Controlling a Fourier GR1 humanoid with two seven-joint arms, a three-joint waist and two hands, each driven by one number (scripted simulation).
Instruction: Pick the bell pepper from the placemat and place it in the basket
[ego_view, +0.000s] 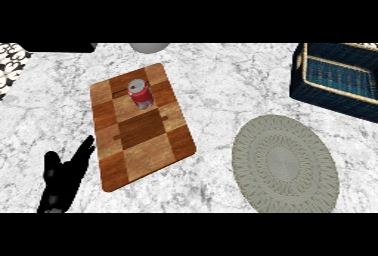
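The left robot hand (63, 180) rested at the view's lower left on the marble desk (221, 80), released, its fingers straight and pointing up, holding nothing, its fingertips just beside the lower left edge of a checkered wooden cutting board (148, 145). A red can (140, 93) stood upright on the far part of that board. To the right, apart from the board, lay a round grey woven placemat (284, 165). Beyond it, at the upper right, stood a dark blue wicker basket (325, 100) with a pale rim, partly cut off by the edge. The bell pepper could not be made out anywhere. The right robot hand did not show.
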